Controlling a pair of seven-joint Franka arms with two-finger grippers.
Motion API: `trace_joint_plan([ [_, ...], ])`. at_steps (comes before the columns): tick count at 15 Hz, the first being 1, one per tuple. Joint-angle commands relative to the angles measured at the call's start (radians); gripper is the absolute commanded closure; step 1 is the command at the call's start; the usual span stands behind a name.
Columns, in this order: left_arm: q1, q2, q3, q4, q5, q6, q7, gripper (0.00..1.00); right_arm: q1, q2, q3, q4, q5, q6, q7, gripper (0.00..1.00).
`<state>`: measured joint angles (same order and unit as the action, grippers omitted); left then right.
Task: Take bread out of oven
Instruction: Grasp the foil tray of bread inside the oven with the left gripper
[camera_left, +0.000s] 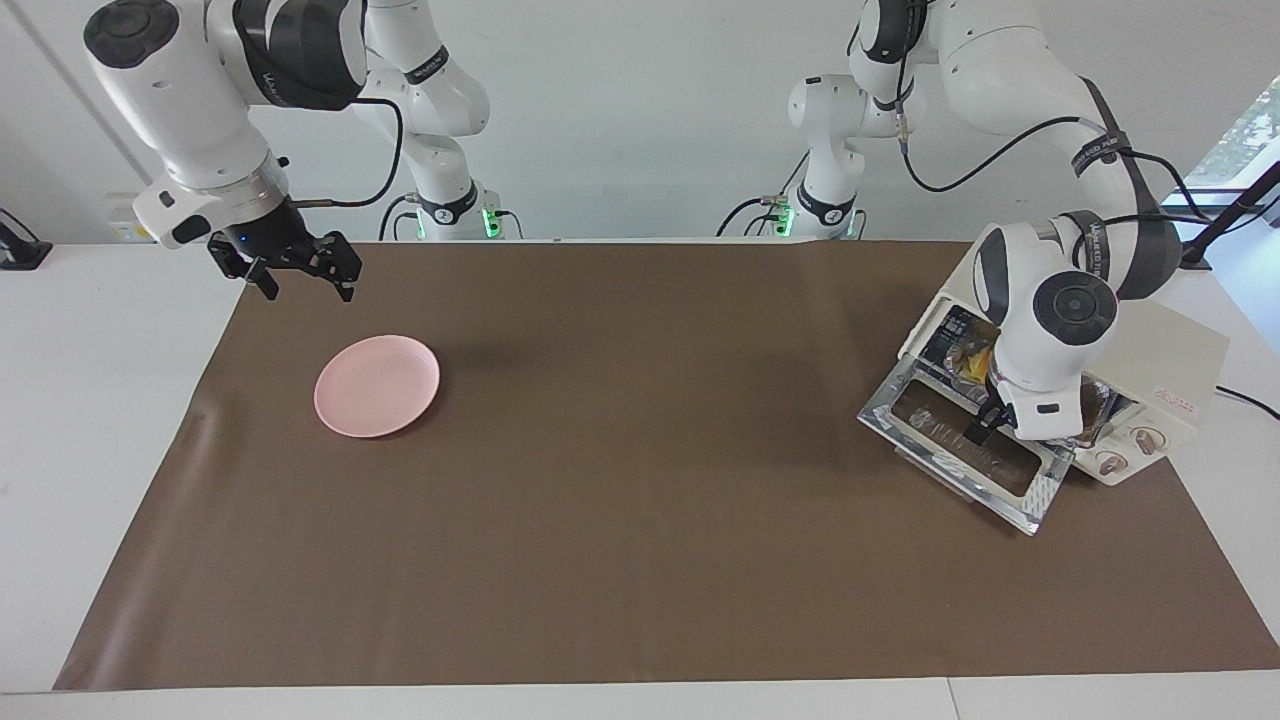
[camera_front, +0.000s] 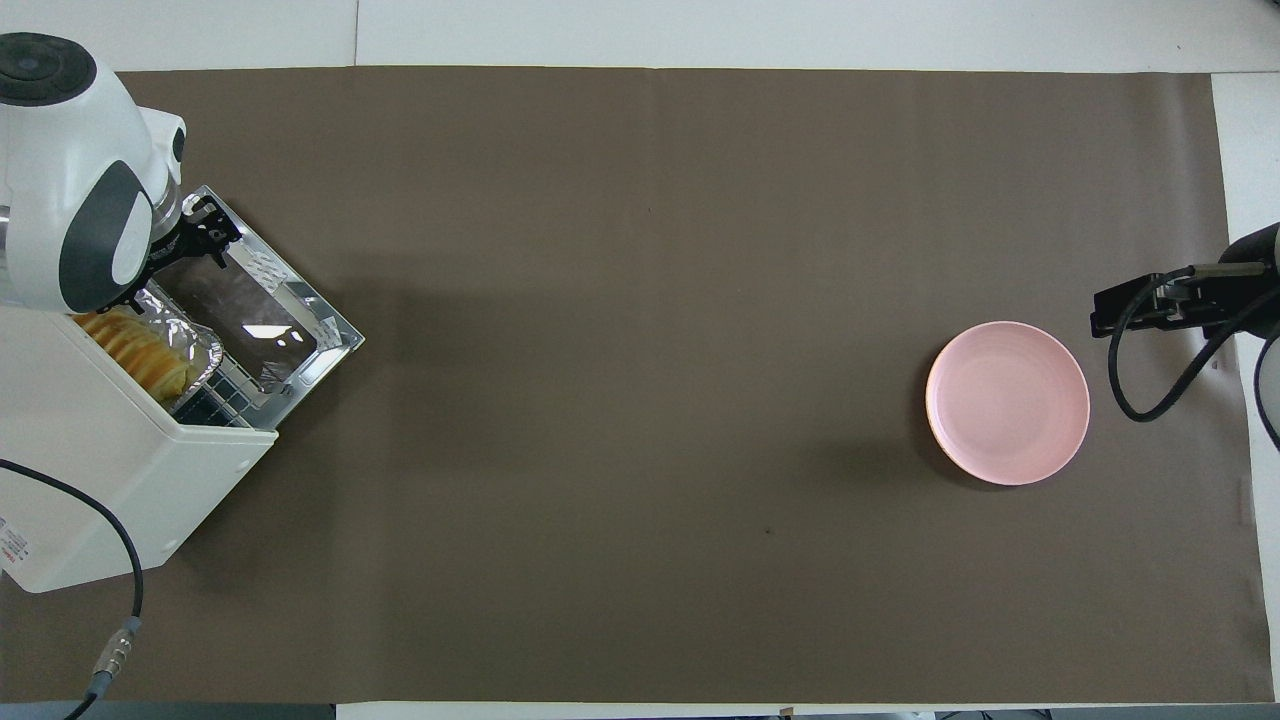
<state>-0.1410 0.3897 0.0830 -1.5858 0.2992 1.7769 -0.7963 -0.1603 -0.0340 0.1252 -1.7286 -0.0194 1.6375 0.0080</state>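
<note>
Though low at the open oven (camera_left: 1180, 360), not holding the bread (camera_front: 140, 350) yet. Reaching-in step, most likely.

Left gripper (camera_left: 985, 425) just over the dropped glass door (camera_left: 960, 450); jaws wide open. Bread inside the oven, lying in a shiny foil tray (camera_front: 190, 345), close to the oven's mouth.

Right gripper (camera_left: 300, 270) up in the air near the pink plate (camera_left: 377, 385), toward the right arm's end of the bench (camera_left: 640, 520), jaws spread open, waiting.

Next, probably: go in over the loaf, pinch it softly across its short side, lift a little, pull back out above the door. Best done with care, so as not to bump the tray or squash the soft loaf.
</note>
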Motion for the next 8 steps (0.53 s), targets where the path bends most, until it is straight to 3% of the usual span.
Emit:
trace_joint_plan([
  [1, 0.008, -0.028, -0.003, -0.065, 0.023, 0.044, 0.009, 0.00, -0.007, -0.004, 0.005, -0.006, 0.018, 0.011, -0.017, 0.00],
  [8, 0.014, -0.037, -0.003, -0.105, 0.023, 0.084, 0.003, 0.00, -0.007, -0.004, 0.005, -0.009, 0.019, 0.019, -0.019, 0.00],
])
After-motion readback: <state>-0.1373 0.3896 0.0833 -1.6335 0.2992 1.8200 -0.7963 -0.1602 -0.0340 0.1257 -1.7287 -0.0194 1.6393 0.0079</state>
